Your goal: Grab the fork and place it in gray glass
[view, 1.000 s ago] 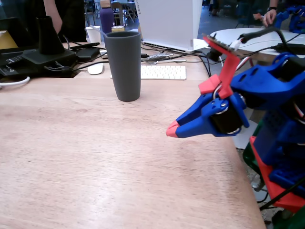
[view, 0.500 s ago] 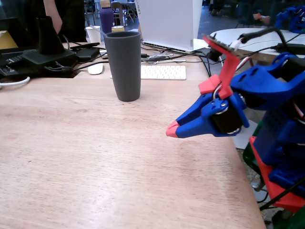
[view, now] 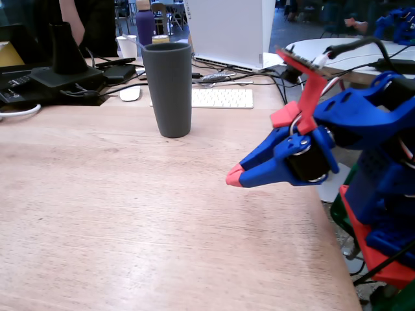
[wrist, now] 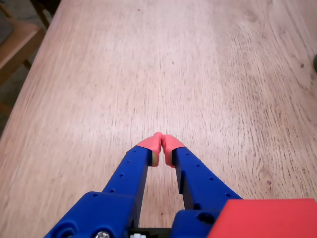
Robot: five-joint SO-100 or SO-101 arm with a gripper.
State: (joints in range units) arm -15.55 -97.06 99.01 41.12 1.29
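Gripper [wrist: 161, 140] closed, empty, gray glass [view: 168, 89] upright

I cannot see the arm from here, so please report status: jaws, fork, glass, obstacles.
Gripper shut, empty, above bare table. Fork not visible in either view. Gray glass upright, far from gripper. Path clear.

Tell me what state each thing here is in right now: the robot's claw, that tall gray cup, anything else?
gripper: shut, empty, held above the table
gray glass: upright on the table, apart from the gripper; inside not visible
fork: not visible in either view
table: bare wood under the gripper
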